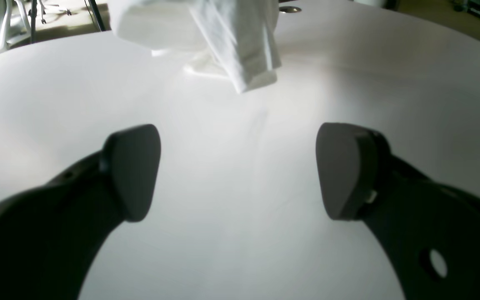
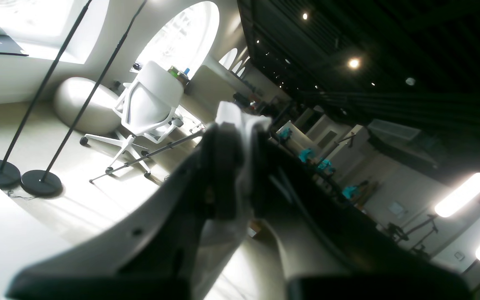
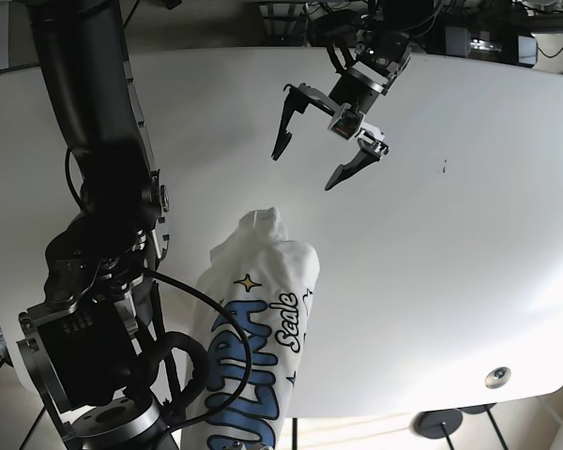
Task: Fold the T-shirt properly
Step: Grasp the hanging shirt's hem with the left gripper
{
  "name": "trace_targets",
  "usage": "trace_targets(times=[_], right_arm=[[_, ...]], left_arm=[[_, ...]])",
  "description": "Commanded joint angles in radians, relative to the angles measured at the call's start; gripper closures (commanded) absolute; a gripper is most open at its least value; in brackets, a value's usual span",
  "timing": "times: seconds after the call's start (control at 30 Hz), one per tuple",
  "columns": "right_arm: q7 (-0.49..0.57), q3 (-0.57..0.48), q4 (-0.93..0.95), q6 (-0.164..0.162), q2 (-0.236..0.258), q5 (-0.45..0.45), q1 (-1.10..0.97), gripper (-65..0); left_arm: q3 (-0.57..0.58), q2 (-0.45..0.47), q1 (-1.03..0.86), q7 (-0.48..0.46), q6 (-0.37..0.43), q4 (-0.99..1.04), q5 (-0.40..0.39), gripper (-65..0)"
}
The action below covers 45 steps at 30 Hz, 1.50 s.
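Note:
The white T-shirt (image 3: 253,328) hangs bunched in a long roll, its blue and yellow lettering facing up. It runs down from my right gripper to a tip over the white table (image 3: 432,244). In the right wrist view my right gripper (image 2: 240,125) is shut on a fold of white cloth (image 2: 227,114) and points up into the room; in the base view it is hidden. My left gripper (image 3: 310,155) hovers open and empty above the table, beyond the shirt's tip. In the left wrist view its fingertips (image 1: 133,171) are wide apart, with the shirt (image 1: 244,46) ahead of my left gripper (image 1: 240,171).
A round metal grommet (image 3: 494,377) sits in the table near its front right edge and also shows in the left wrist view (image 1: 290,9). A small dark mark (image 3: 443,167) lies right of centre. A white office chair (image 2: 148,104) and two black floor stands (image 2: 40,181) are off the table.

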<state>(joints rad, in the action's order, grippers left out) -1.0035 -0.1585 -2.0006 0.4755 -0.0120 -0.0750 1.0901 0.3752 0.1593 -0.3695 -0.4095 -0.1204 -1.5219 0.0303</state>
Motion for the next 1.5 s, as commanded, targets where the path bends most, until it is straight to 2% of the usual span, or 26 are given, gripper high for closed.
trace_targets(times=[0.03,0.1,0.2,0.37,0.47,0.6,0.83,0.87,0.93,0.97,1.0,1.03,1.1,1.23,1.3,1.4,1.43,1.5], right_arm=[[0.030,0.003,-0.004,-0.007,-0.003,-0.006,0.038,-1.9],[0.030,0.003,-0.004,-0.007,-0.003,-0.006,0.038,-1.9],[0.030,0.003,-0.006,-0.007,-0.003,-0.006,0.035,-1.9],[0.031,0.003,-0.006,-0.007,0.001,-0.006,0.034,-1.9],[0.031,0.003,-0.006,-0.007,0.001,-0.006,0.034,-1.9],[0.031,0.003,-0.006,-0.007,0.002,-0.006,0.034,-1.9],[0.031,0.003,-0.006,-0.007,0.004,-0.006,0.034,-1.9],[0.031,0.003,-0.006,-0.007,0.004,-0.006,0.034,-1.9],[0.031,0.003,-0.006,-0.007,0.004,-0.006,0.034,-1.9],[0.031,0.003,-0.006,-0.007,0.004,-0.006,0.034,-1.9],[0.031,0.003,-0.006,-0.007,0.004,-0.006,0.034,-1.9],[0.031,0.003,-0.006,-0.007,0.004,-0.006,0.034,-1.9],[0.031,0.003,-0.006,-0.007,0.004,-0.006,0.034,-1.9],[0.031,0.004,-0.002,-0.011,0.005,-0.007,0.034,-1.9],[0.031,0.006,-0.001,-0.013,0.024,-0.018,0.032,-1.9],[0.039,0.006,0.041,-0.013,0.027,-0.087,0.034,-1.9],[0.058,0.006,0.060,-0.013,0.027,-0.105,0.034,-1.9],[0.119,0.006,0.139,-0.014,0.027,-0.154,0.037,-1.9]], left_arm=[[0.012,-0.030,0.039,-0.024,0.000,0.005,-0.003,-54.7],[0.020,-0.059,0.079,-0.019,0.000,0.030,-0.003,-54.7],[0.018,-0.122,0.142,0.053,0.000,0.057,-0.003,-54.7],[0.018,-0.209,0.252,0.113,0.000,0.117,-0.003,-54.7],[0.018,-0.258,0.310,0.117,0.000,0.171,-0.005,-54.7],[0.017,-0.292,0.352,0.117,0.000,0.220,-0.005,-54.7],[0.015,-0.295,0.344,0.117,0.000,0.212,-0.005,-53.6],[0.015,-0.294,0.344,0.117,0.000,0.212,-0.005,-50.7],[0.014,-0.292,0.346,0.117,0.000,0.212,-0.005,-36.2],[0.014,-0.292,0.347,0.117,0.000,0.212,-0.005,-26.4],[0.014,-0.292,0.349,0.117,0.000,0.212,-0.005,-11.0],[0.012,-0.292,0.349,0.122,0.000,0.212,-0.005,0.0],[0.003,-0.290,0.347,0.188,0.001,0.194,-0.007,0.0],[-0.075,-0.280,0.310,0.192,-0.002,0.065,-0.007,0.0],[-0.100,-0.235,0.287,0.197,-0.002,-0.015,-0.005,0.0],[-0.129,-0.157,0.284,0.284,-0.002,-0.145,-0.013,0.0],[-0.146,-0.131,0.278,0.323,-0.002,-0.196,-0.040,0.0],[-0.209,-0.057,0.277,0.415,-0.002,-0.314,-0.162,0.0]])
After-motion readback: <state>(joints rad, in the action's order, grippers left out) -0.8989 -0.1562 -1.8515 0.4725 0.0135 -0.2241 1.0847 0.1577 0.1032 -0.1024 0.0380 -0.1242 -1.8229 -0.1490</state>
